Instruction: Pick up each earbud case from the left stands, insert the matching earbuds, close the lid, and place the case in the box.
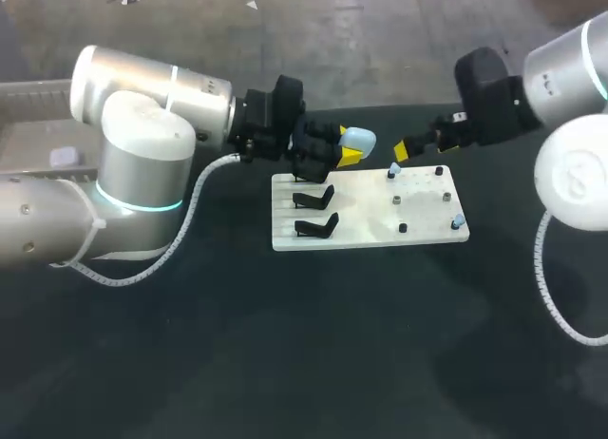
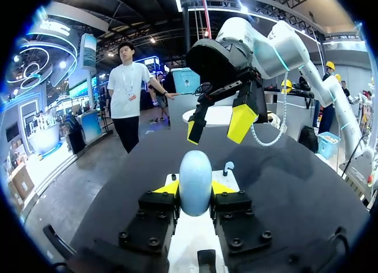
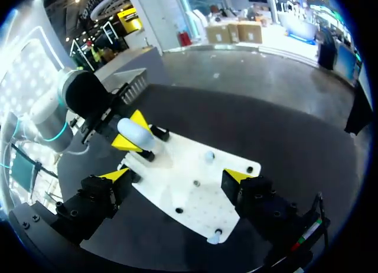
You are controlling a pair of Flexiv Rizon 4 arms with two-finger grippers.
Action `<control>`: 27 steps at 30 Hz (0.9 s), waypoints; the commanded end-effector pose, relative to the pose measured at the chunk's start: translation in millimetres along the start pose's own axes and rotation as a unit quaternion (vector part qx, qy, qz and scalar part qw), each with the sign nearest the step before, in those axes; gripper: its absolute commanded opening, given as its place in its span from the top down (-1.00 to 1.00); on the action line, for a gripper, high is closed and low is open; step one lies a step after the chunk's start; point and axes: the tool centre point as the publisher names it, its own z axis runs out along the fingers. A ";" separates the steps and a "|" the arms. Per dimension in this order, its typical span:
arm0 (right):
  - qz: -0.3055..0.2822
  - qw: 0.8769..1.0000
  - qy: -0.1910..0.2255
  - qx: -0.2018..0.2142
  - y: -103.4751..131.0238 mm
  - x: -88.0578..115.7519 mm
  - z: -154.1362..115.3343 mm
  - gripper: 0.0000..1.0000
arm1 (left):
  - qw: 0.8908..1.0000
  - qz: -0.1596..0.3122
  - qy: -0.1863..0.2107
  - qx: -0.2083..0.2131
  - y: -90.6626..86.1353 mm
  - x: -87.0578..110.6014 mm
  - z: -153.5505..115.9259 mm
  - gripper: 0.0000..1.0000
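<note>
My left gripper (image 1: pixel 348 146) is shut on a pale blue earbud case (image 1: pixel 359 138), held above the middle of the white board's far edge. In the left wrist view the closed case (image 2: pixel 195 182) stands upright between the yellow fingertips (image 2: pixel 168 187). My right gripper (image 1: pixel 410 146) hangs open a short way to the right of the case, over the board's far edge. It faces the case (image 3: pixel 137 134) in the right wrist view, with wide-spread fingers (image 3: pixel 239 176) and nothing between them. Small blue earbuds (image 1: pixel 393 170) (image 1: pixel 458 220) sit on pegs on the board's right half.
Three empty black stands (image 1: pixel 314 197) (image 1: pixel 318 227) are on the board's left side. Dark pegs (image 1: pixel 403 228) dot its right half. A grey box (image 1: pixel 28 102) lies at the far left behind my left arm, with a pale object (image 1: pixel 64 156) in it.
</note>
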 end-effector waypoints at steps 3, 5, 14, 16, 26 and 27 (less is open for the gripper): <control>-0.005 0.998 0.008 -0.056 2.5 -7.3 17.3 -1.00 | 1.000 0.002 -0.001 0.004 0.3 -0.4 5.1 1.00; -0.005 0.998 0.008 -0.060 2.2 -8.4 18.2 -1.00 | 1.000 0.003 -0.002 0.005 -0.4 -1.0 5.6 1.00; -0.004 0.998 0.010 -0.061 1.8 -13.4 23.3 -1.00 | 1.000 0.009 -0.009 0.013 -9.6 -4.9 6.6 1.00; -0.003 0.998 0.008 -0.060 1.5 -14.9 22.7 -1.00 | 1.000 0.010 -0.012 0.016 -11.4 -5.7 6.6 1.00; -0.004 0.999 -0.008 -0.043 2.6 -20.6 10.7 -1.00 | 0.999 -0.002 -0.039 0.014 -11.0 -1.2 1.4 1.00; -0.003 0.999 -0.009 -0.034 1.9 -20.6 7.8 -1.00 | 0.999 -0.003 -0.041 0.012 -10.5 -0.6 -0.2 1.00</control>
